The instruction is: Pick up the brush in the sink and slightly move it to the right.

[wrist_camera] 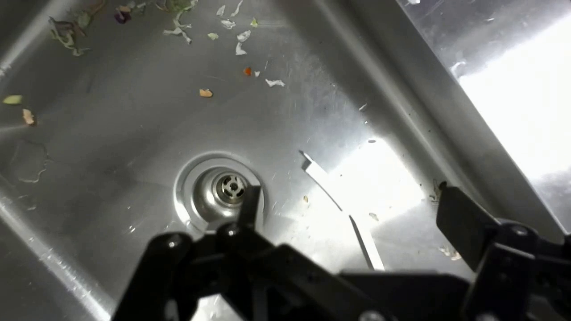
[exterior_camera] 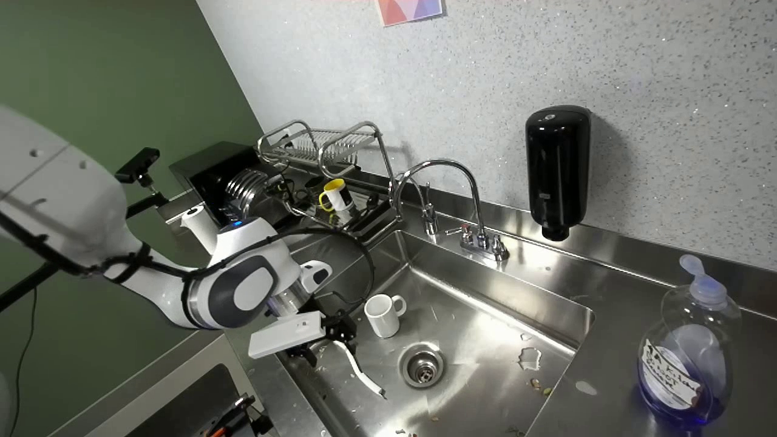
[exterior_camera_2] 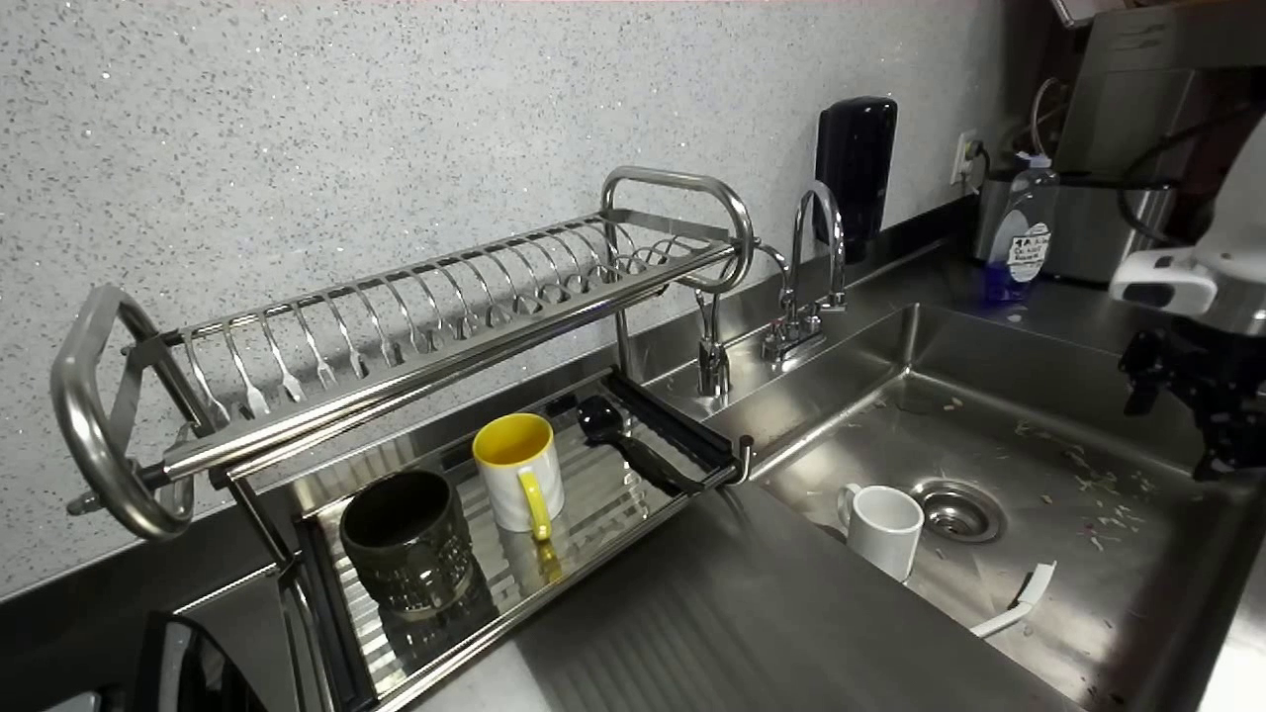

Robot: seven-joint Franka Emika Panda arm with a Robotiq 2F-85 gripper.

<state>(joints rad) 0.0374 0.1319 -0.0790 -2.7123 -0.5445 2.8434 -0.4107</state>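
Observation:
The slender white brush (exterior_camera: pixel 359 371) lies bent on the floor of the steel sink (exterior_camera: pixel 485 340), beside the drain. It also shows in an exterior view (exterior_camera_2: pixel 1031 590), partly hidden by the counter edge, and in the wrist view (wrist_camera: pixel 370 244). My gripper (wrist_camera: pixel 350 196) is open and empty, above the sink. In the wrist view its fingers stand wide apart on either side of the brush, with the brush's lower end hidden behind the gripper body. In an exterior view the gripper (exterior_camera_2: pixel 1177 435) hangs apart from the brush.
A white mug (exterior_camera: pixel 382 317) stands in the sink near the brush and drain (exterior_camera: pixel 422 365). The chrome faucet (exterior_camera: pixel 473 182) arches at the back. A wire dish rack (exterior_camera_2: pixel 435 326) holds mugs. A soap bottle (exterior_camera: pixel 686 364) stands on the counter. Food scraps lie in the sink.

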